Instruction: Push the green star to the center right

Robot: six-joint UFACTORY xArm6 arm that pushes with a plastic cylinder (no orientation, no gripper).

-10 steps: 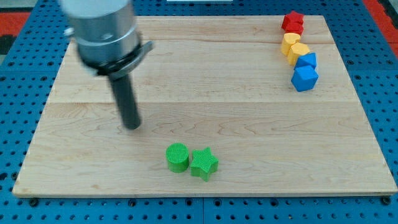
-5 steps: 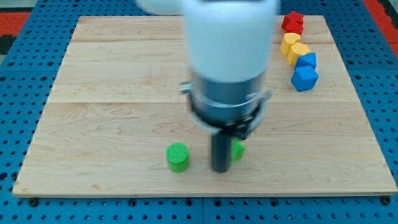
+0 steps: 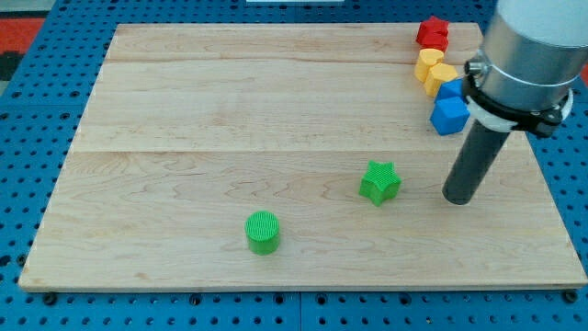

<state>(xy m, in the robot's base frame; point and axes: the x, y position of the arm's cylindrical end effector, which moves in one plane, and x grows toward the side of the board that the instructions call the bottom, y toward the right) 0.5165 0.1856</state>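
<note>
Tip (image 3: 457,199) right of green star (image 3: 379,181), apart | no writing

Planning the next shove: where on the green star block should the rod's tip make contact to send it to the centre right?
My tip sits right of the green star block, on the wrong side. Best to circle round and press its left face, probably in a notch between points, pushing rightward.
</note>
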